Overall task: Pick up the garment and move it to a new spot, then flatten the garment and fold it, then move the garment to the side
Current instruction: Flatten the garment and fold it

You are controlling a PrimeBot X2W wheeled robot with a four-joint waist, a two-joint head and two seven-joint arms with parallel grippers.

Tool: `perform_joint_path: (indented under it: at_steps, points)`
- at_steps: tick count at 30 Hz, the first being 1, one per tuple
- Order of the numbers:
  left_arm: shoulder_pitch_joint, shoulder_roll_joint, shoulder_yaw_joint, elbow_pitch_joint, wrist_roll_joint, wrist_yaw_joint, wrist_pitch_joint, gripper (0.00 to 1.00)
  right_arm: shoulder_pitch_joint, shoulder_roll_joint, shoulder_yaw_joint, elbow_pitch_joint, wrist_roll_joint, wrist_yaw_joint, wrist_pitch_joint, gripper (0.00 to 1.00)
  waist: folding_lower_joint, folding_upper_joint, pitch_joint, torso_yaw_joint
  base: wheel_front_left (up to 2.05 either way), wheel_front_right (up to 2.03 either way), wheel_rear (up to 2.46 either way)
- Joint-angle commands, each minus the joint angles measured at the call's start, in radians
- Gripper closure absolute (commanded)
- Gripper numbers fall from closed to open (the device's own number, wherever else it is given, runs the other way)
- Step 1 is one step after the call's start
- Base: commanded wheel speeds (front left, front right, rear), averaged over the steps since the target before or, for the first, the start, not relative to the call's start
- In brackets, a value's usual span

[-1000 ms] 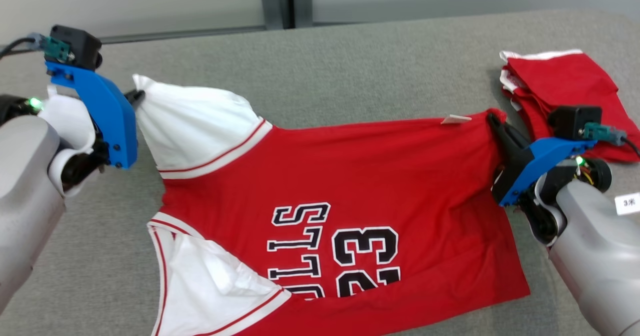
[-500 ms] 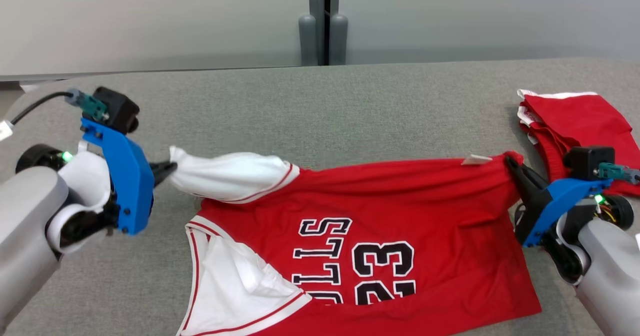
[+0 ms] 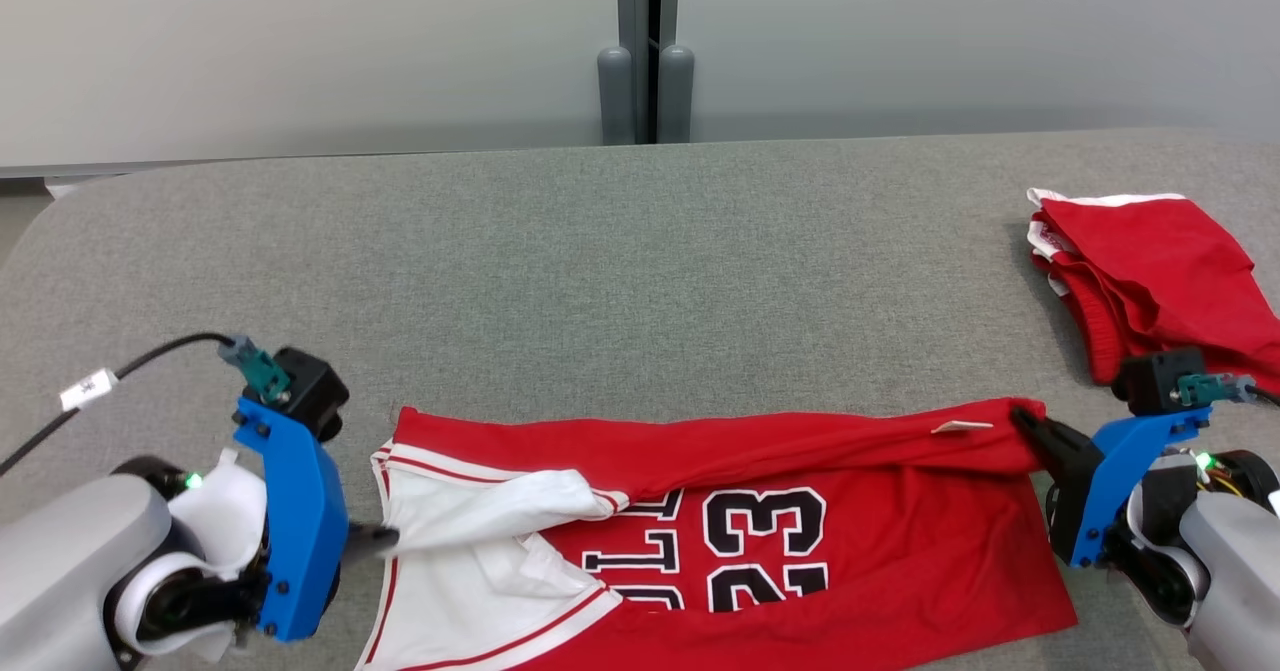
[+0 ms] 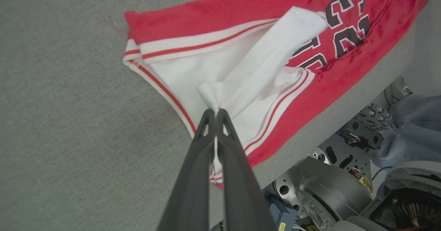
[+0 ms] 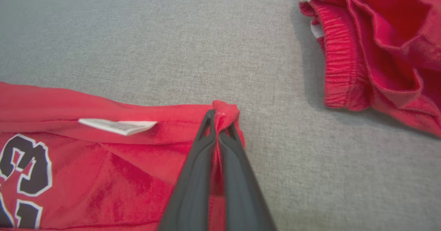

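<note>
A red jersey [image 3: 850, 561] with black "23" lettering and white sleeves lies on the grey table [image 3: 640, 271] near its front edge, its far half folded toward me along a red crease. My left gripper [image 3: 385, 539] is shut on the tip of the white sleeve [image 4: 248, 76], which lies drawn over the jersey's white part. My right gripper [image 3: 1025, 421] is shut on the red hem corner [image 5: 225, 115] at the jersey's right end, beside a white label [image 5: 117, 126].
A second red garment [image 3: 1150, 271] lies folded at the table's far right, just beyond my right gripper. The table's front edge [image 4: 327, 121] runs close under the jersey, with robot base hardware [image 4: 330, 193] below it. A broad stretch of table lies behind the jersey.
Both grippers have pulled the jersey's far edge toward me, folding it over the front half. The left gripper has carried the white sleeve down across the jersey. The head camera tilted up earlier.
</note>
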Motion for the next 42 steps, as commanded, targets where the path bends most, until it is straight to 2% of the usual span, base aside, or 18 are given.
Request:
perform_joint_path:
  at_steps: [1, 7, 8, 9, 10, 11, 12, 14, 21, 27, 33, 35, 39, 42]
  points:
    - [0.017, 0.010, -0.004, -0.011, -0.005, 0.011, 0.014, 1.00, 0.023, -0.014, 0.011, -0.008, 0.009, 0.000, 0.015, 1.00, 0.0000, 0.0000, -0.001, -0.002, 0.00, 0.00, 0.00]
    - [0.059, 0.029, -0.011, -0.059, -0.018, 0.039, 0.039, 1.00, 0.047, -0.041, 0.052, -0.043, 0.048, 0.000, 0.093, 1.00, 0.0000, 0.0000, -0.002, -0.005, 0.00, 0.00, 0.00]
    - [0.067, 0.026, -0.012, -0.061, -0.019, 0.040, 0.041, 1.00, 0.048, -0.045, 0.056, -0.048, 0.054, 0.000, 0.101, 0.91, 0.0000, 0.0000, -0.001, -0.005, 0.00, 0.00, 0.00]
    - [0.075, 0.022, -0.013, -0.062, -0.020, 0.043, 0.039, 1.00, 0.050, -0.046, 0.062, -0.050, 0.059, 0.000, 0.113, 0.68, 0.0000, 0.0000, 0.001, -0.006, 0.00, 0.00, 0.00]
    - [0.084, 0.017, -0.014, -0.061, -0.021, 0.045, 0.038, 1.00, 0.054, -0.047, 0.068, -0.051, 0.063, 0.000, 0.122, 0.53, 0.0000, 0.0000, 0.002, -0.006, 0.00, 0.00, 0.00]
    - [0.092, 0.013, -0.015, -0.060, -0.022, 0.045, 0.038, 1.00, 0.057, -0.048, 0.071, -0.050, 0.065, 0.000, 0.128, 0.07, 0.0000, 0.0000, 0.002, -0.006, 0.00, 0.00, 0.00]
    - [0.098, 0.009, -0.016, -0.056, -0.018, 0.046, 0.033, 0.84, 0.058, -0.049, 0.074, -0.048, 0.067, 0.000, 0.132, 0.00, 0.0000, 0.0000, 0.003, -0.006, 0.00, 0.00, 0.00]
    - [0.112, 0.001, -0.016, -0.046, -0.015, 0.043, 0.021, 0.00, 0.059, -0.051, 0.079, -0.044, 0.069, 0.000, 0.135, 0.00, 0.0000, 0.0000, 0.004, -0.007, 0.00, 0.00, 0.00]
    - [0.132, 0.007, 0.007, -0.026, -0.021, 0.034, -0.033, 0.00, 0.047, -0.076, 0.054, -0.040, 0.072, 0.000, 0.092, 0.00, 0.0000, 0.0000, -0.010, -0.004, 0.00, 0.00, 0.00]
    - [0.116, 0.025, 0.058, -0.080, 0.071, 0.070, -0.192, 0.00, 0.076, -0.110, 0.002, -0.133, 0.107, 0.000, -0.015, 0.00, 0.0000, 0.0000, -0.038, 0.000, 0.00, 0.00, 0.00]
    - [0.149, 0.039, 0.121, -0.126, 0.166, 0.174, -0.413, 0.00, 0.091, -0.148, -0.074, -0.209, 0.086, 0.000, -0.147, 0.00, 0.0000, 0.0000, -0.063, 0.002, 0.00, 0.00, 0.00]
    - [0.168, 0.029, 0.168, -0.120, 0.176, 0.234, -0.522, 0.00, 0.096, -0.151, -0.110, -0.235, 0.069, 0.000, -0.197, 0.00, 0.0000, 0.0000, -0.069, 0.003, 0.00, 0.00, 0.00]
    - [0.219, 0.005, 0.238, -0.098, 0.207, 0.339, -0.729, 0.00, 0.128, -0.113, -0.213, -0.285, 0.009, 0.000, -0.247, 0.00, 0.0000, 0.0000, -0.081, 0.003, 0.00, 0.00, 0.00]
    - [0.253, -0.005, 0.263, -0.087, 0.210, 0.375, -0.814, 0.00, 0.153, -0.080, -0.280, -0.319, -0.031, 0.000, -0.252, 0.00, 0.0000, 0.0000, -0.084, 0.004, 0.00, 0.00, 0.00]
